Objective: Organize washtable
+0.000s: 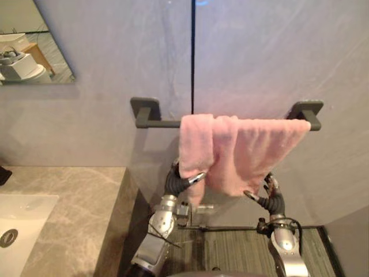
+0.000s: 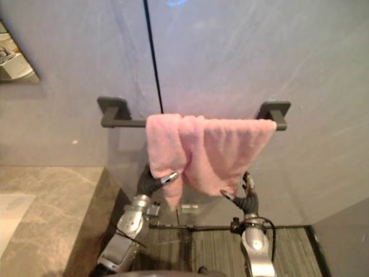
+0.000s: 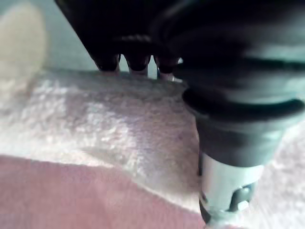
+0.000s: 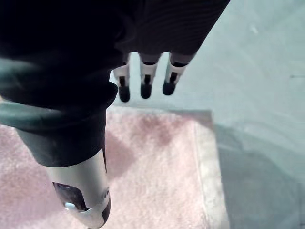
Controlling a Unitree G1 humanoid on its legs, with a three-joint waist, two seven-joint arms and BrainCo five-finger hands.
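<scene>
– While the towel (image 1: 236, 153) hangs bunched over the bar (image 1: 158, 123), the left hand (image 1: 180, 183) meets its 7 o'clock corner; grip cannot be told. Right hand (image 1: 270, 199) spread, empty, just below at 5 o'clock.
– Risk?
– Likely, a downward tug there drags it off the bar. No brand, label or legible writing noted.

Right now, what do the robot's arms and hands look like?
The left arm and right arm are shiny silver-grey metal. The left hand and right hand wear dark ribbed covers over the wrist, like bendy rubber sleeves. The fingers are silver with dark tips, and each hand has a thick silver thumb.
</scene>
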